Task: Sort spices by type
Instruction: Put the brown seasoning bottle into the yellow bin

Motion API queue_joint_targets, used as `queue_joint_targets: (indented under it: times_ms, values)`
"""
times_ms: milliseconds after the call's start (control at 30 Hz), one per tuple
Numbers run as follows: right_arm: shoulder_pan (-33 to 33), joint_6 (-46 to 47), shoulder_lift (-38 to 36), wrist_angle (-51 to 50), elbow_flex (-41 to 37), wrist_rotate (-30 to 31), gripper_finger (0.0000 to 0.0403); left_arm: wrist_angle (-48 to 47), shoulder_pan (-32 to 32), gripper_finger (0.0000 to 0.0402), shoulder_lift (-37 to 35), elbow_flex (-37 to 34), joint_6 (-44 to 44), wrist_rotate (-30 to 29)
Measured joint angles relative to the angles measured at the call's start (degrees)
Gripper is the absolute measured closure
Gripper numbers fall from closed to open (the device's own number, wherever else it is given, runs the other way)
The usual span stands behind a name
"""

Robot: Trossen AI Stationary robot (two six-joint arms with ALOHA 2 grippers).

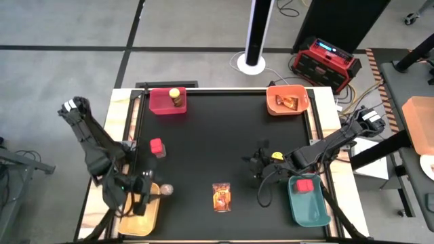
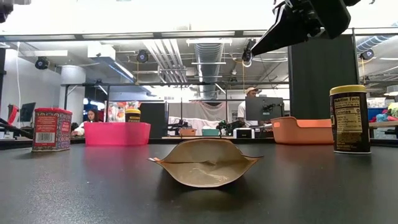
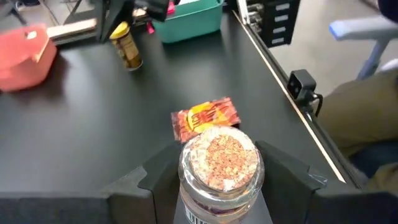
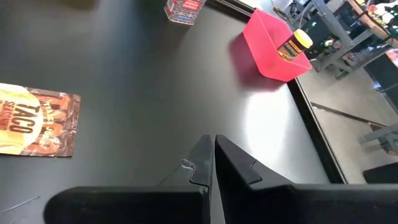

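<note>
My left gripper point(image 1: 154, 192) is shut on a small round clear jar point(image 3: 217, 165) of brownish spice, at the right rim of the yellow bin point(image 1: 139, 218) near the table's front left. An orange-brown packet point(image 1: 222, 196) lies flat at front centre. A red blocky container point(image 1: 157, 147) stands on the table at the left. A yellow-lidded dark jar point(image 1: 277, 157) stands beside my right arm's wrist. My right gripper point(image 4: 211, 163) is shut on nothing, above the bare table right of centre. My left gripper pinches the small jar's round side wall point(image 3: 186, 180) between its two fingers, one finger on each side. The jar's end point(image 3: 219, 155) faces up toward the wrist camera. Whether the jar rests on anything, I cannot tell.
A red bin point(image 1: 167, 103) at the far left holds a yellow-lidded jar point(image 1: 175, 97). An orange bin point(image 1: 287, 102) at the far right holds a packet. The teal bin point(image 1: 308, 203) at the front right holds a red container point(image 1: 304, 184). Bare black tabletop lies in the middle.
</note>
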Motion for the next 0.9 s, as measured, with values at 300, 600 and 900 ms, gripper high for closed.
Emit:
queue_joint_targets:
  times_ms: [300,600,900]
  values:
    - [0.0,0.3,0.0,0.0,0.0,0.0,0.0393,2.4,-1.1,0.0232,-9.9,-13.0,-23.9,7.1]
    - [0.0,1.3,0.0,0.0,0.0,-0.2,0.0393,1.6,-6.1,0.0232,-10.1,-14.0,-21.7,9.7]
    - [0.0,1.5,0.0,0.2,0.0,-1.3,0.0393,-6.0,-15.1,0.0232,-10.0,-13.7,-32.2,9.1]
